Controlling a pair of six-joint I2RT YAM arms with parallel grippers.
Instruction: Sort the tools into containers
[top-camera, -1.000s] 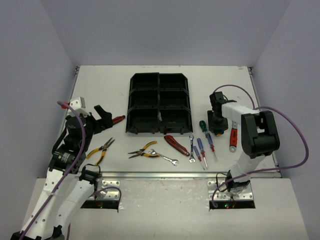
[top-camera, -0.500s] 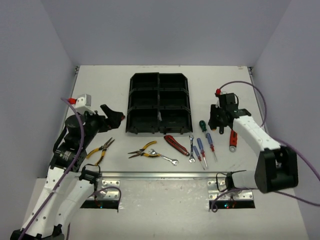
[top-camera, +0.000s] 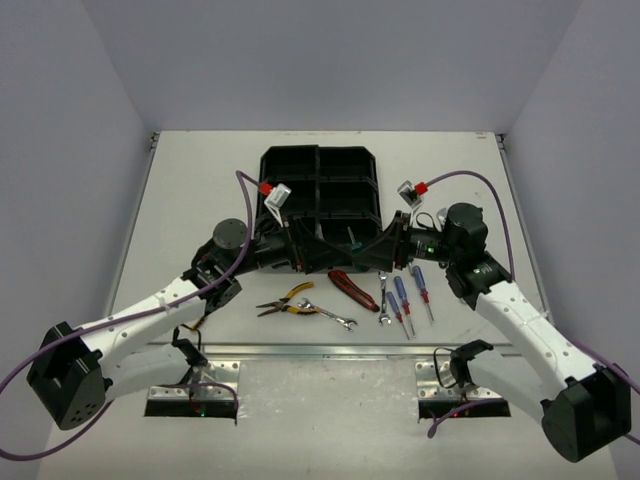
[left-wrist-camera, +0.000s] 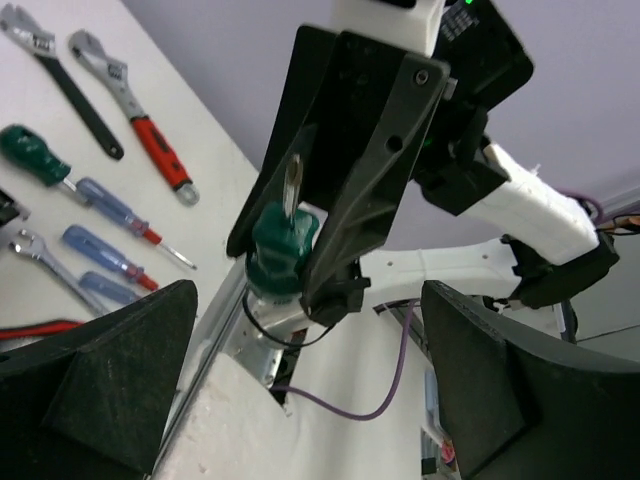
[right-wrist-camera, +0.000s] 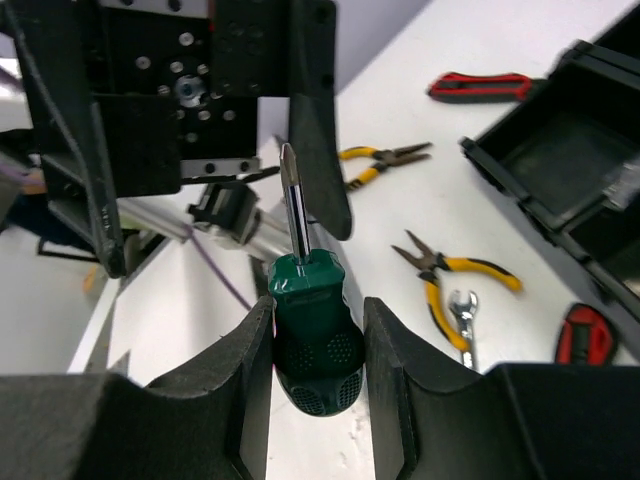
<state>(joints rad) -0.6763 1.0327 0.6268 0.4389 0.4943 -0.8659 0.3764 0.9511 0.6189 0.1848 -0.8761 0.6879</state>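
My right gripper is shut on a green-handled screwdriver, shaft pointing away from the wrist. It hangs over the front row of the black tray. My left gripper faces it with its fingers wide apart and empty. In the left wrist view the held screwdriver sits just ahead of the black fingers. In the right wrist view the shaft tip lies beside a finger of the left gripper.
In front of the tray lie yellow pliers, a silver wrench, the red-black utility knife and blue screwdrivers. Another green screwdriver and a red-handled adjustable wrench lie at the right. More yellow pliers lie at the left.
Both arms swung from the table's sides to the middle. The right gripper closed on the green screwdriver and carried it left over the tray's front; the left gripper came to face it.
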